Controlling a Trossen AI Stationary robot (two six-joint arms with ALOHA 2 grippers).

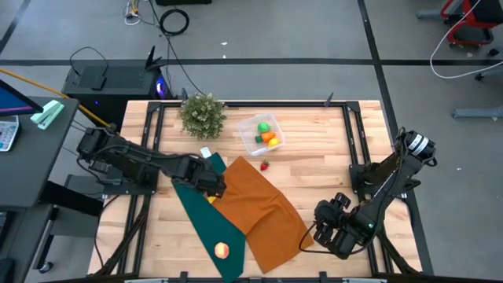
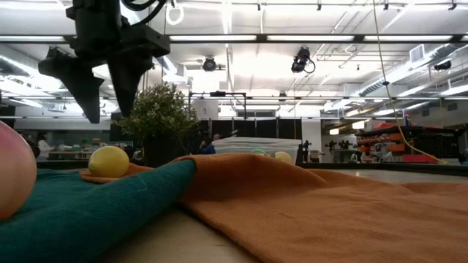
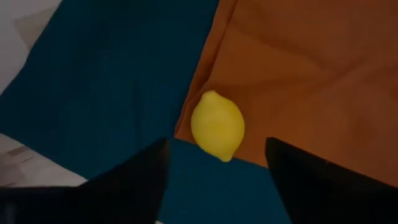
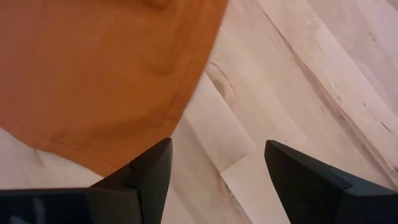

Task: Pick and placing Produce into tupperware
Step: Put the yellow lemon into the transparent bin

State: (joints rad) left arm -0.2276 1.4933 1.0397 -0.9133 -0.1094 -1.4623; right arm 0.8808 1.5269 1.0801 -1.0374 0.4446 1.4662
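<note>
A smooth peach-coloured fruit [image 2: 14,172] rests on coarse teal cloth [image 2: 88,212]; left pincer [image 3: 214,168] hovers released above a lemon [image 3: 217,126].

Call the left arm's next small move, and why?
Probably lower the left gripper straight down around the yellow lemon and close. Its fingers are open and empty, and in the low view they hang above the lemon, which lies where the green cloth meets the orange cloth. The tupperware already holds some produce. The right gripper waits open over bare table.
</note>
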